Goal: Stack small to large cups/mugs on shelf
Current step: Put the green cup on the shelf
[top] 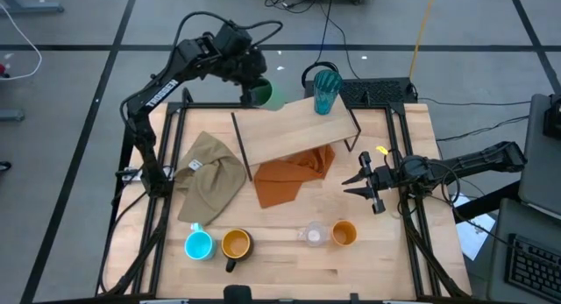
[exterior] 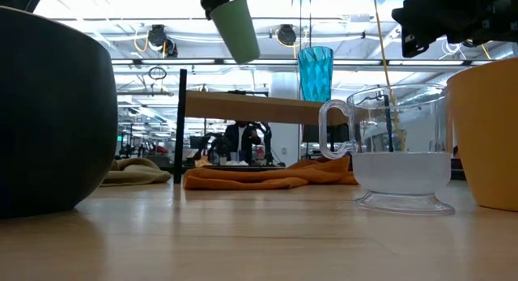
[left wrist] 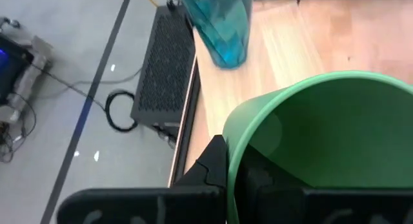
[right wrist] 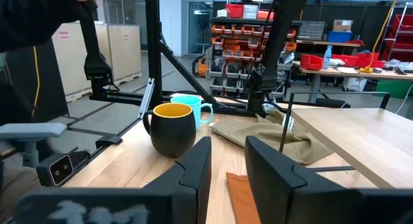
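While the left gripper (top: 254, 87) pinches the green cup (top: 266, 95) by its rim, one finger inside the wall in the left wrist view, the cup hangs tilted above the shelf's (top: 289, 129) 10 o'clock corner in the high view. The low view shows it well clear of the board, mouth toward the gripper, base slanting down toward the shelf.

Deciding relation: the tumbler (top: 326, 90) stands upright near the shelf's 1 o'clock corner, at about 3 o'clock from the held cup, with bare board between them. The cup's long axis leans and, in my judgement, must come upright before it is set down. The left arm is the nearer to the shelf's far edge.

Right gripper (top: 372, 184): fingers spread, holding nothing, hovering beyond the shelf's 4 o'clock corner.

Count:
- Tumbler, teal: one, on the shelf.
- Green cup: one, held.
- Blue mug (top: 198, 244): one, near table edge, 7 o'clock.
- Black mug (top: 236, 244): one, just beside the blue mug.
- Glass (top: 312, 235): one, 5 o'clock.
- Orange cup (top: 343, 233): one, just beside the glass.
- Cloths: two, a tan cloth (top: 210, 174) and an orange cloth (top: 289, 176) partly under the shelf.
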Motion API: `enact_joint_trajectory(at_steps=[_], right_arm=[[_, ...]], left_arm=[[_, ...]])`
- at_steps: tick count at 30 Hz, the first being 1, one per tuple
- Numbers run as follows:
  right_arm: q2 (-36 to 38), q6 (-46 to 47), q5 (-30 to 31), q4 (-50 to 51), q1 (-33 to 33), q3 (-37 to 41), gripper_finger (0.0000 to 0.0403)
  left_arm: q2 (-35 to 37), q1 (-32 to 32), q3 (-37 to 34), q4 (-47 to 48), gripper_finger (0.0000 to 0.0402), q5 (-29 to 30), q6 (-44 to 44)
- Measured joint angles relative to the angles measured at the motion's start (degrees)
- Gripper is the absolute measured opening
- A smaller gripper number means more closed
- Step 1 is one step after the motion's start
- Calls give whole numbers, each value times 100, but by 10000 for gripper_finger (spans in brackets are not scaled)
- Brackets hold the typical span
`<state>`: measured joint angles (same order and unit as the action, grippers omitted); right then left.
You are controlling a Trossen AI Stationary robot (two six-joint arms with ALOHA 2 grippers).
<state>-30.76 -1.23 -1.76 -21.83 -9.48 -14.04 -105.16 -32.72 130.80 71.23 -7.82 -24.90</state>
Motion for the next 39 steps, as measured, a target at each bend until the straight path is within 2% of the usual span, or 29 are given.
enact_joint_trajectory(at_steps=[7,17,27,39], right_arm=[[-2,-71,0,39,-1,0,86],[0,-77,0,116,-1,0,86],[0,-143,0,116,0,0,86],[0,-114,0,112,1,0,86]], left_arm=[[-108,64,4,12,4,45,-1],[-627,130,-3,397,4,208,-195],[-614,86,-2,308,4,37,-394],[-632,217,-2,605,4,14,-179]])
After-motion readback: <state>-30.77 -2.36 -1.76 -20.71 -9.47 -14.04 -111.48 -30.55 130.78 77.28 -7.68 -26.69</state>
